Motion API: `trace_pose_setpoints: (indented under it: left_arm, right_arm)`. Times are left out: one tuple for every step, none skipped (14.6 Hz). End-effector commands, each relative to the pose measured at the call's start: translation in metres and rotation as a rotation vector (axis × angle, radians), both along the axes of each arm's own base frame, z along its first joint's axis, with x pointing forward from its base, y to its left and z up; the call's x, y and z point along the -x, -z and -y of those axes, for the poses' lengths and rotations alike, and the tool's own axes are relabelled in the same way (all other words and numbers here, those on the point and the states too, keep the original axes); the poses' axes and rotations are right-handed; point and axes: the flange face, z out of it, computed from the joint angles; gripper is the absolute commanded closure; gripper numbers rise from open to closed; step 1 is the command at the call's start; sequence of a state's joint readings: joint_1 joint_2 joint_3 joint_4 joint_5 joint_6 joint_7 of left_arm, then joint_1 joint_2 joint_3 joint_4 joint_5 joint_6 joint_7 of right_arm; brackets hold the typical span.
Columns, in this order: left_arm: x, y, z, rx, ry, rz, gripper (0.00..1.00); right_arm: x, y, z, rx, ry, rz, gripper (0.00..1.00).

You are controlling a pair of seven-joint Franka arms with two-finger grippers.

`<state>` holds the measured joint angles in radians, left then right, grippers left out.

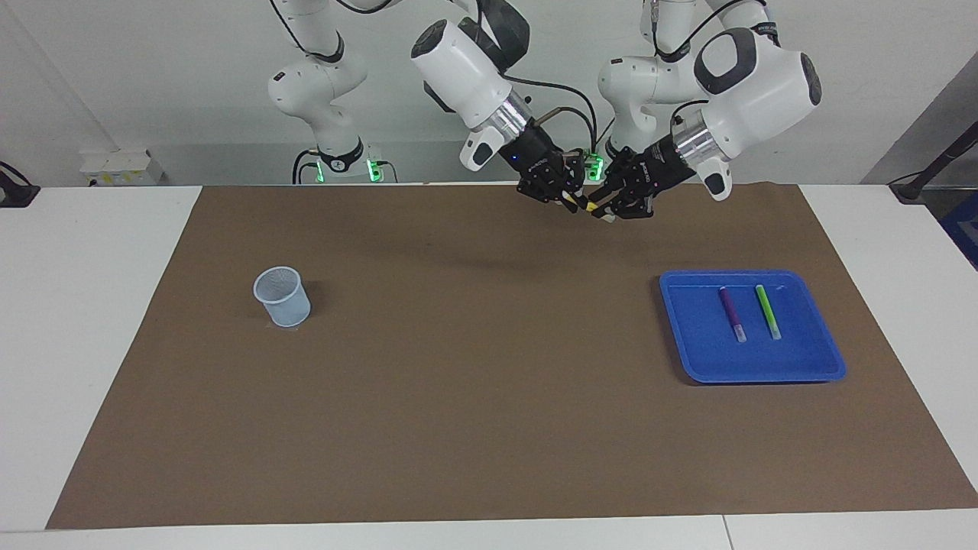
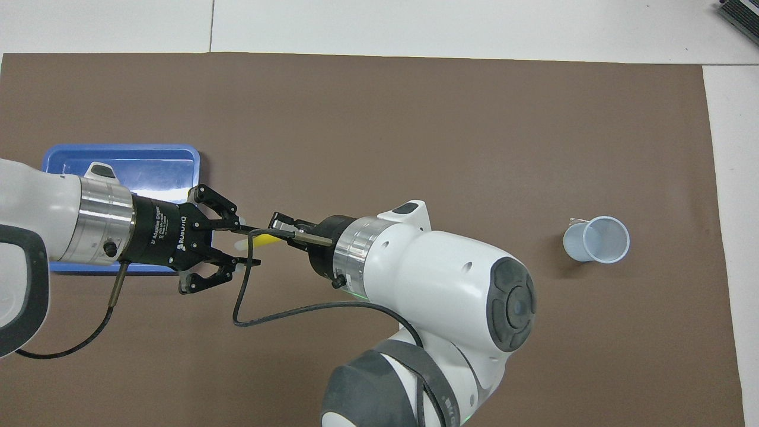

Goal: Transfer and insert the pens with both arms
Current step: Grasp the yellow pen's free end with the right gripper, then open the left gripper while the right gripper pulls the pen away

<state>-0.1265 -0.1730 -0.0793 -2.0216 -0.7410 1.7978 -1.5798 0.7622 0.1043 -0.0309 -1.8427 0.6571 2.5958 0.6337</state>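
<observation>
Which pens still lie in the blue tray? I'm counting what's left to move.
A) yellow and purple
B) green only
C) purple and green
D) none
C: the purple pen and green pen lie side by side in the tray; the yellow pen is up between the arms' jaws.

Left gripper (image 2: 237, 246), black body, overhead view: white lettering reads "ROBOTIQ", with a smaller line above it, partly legible, "2F Adaptive Gripper"; finer print under that too small to read. Facing view: white marks on both gripper bodies, unreadable. No other text found.
</observation>
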Motion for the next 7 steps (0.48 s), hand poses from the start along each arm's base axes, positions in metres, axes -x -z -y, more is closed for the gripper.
trace_pose_setpoints:
  left_arm:
    - [0.013, -0.006, 0.000, 0.011, -0.007, -0.008, 0.46]
    - [0.014, -0.007, 0.000, 0.011, -0.005, -0.006, 0.46]
    - [0.015, -0.007, 0.000, 0.010, -0.001, -0.006, 0.46]
    - [0.015, -0.007, -0.001, 0.009, 0.008, 0.004, 0.47]
    - [0.016, -0.008, -0.001, 0.007, 0.034, 0.022, 0.49]
    - [0.020, -0.006, 0.002, 0.015, 0.106, 0.057, 0.49]
    - [0.025, -0.003, 0.003, 0.016, 0.188, 0.095, 0.49]
  right_arm:
    - [-0.010, 0.005, 0.009, 0.015, -0.025, 0.027, 1.00]
    - [-0.012, 0.006, 0.012, 0.025, -0.037, 0.031, 1.00]
    - [-0.018, 0.008, 0.021, 0.047, -0.069, 0.040, 1.00]
    - [-0.025, 0.010, 0.035, 0.071, -0.106, 0.043, 1.00]
    - [-0.031, 0.012, 0.050, 0.094, -0.141, 0.041, 1.00]
    - [-0.037, 0.015, 0.064, 0.117, -0.183, 0.039, 1.00]
    - [-0.044, 0.017, 0.082, 0.135, -0.213, 0.034, 1.00]
